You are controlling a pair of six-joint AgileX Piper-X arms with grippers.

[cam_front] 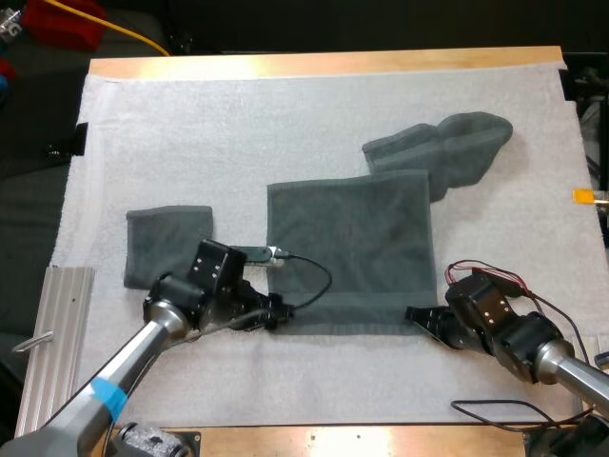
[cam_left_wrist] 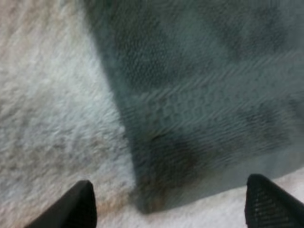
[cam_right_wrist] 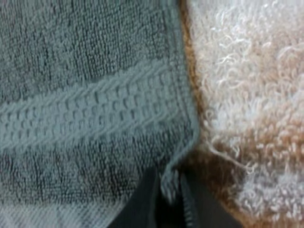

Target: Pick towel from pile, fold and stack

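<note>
**Both claws at the spread towel's near corners**

The wooden surface (cam_front: 324, 63) carries a white mat (cam_front: 285, 124). At centre frame in the high view the spread towel (cam_front: 347, 248) lies flat, close to square, with its edges in line with the mat's. A crumpled towel (cam_front: 447, 143) sits at upper right, touching the spread towel's far right corner. A folded towel (cam_front: 166, 243) lies at left, well apart; I judge it the start of the stack. The left claw (cam_front: 271, 316) stands at the lower left corner, fingers spread, the corner between them and ungripped. The right claw (cam_front: 415, 315) pinches the lower right corner. From both claws the cloth lies straight ahead — the fold likely runs toward the far edge.
</note>
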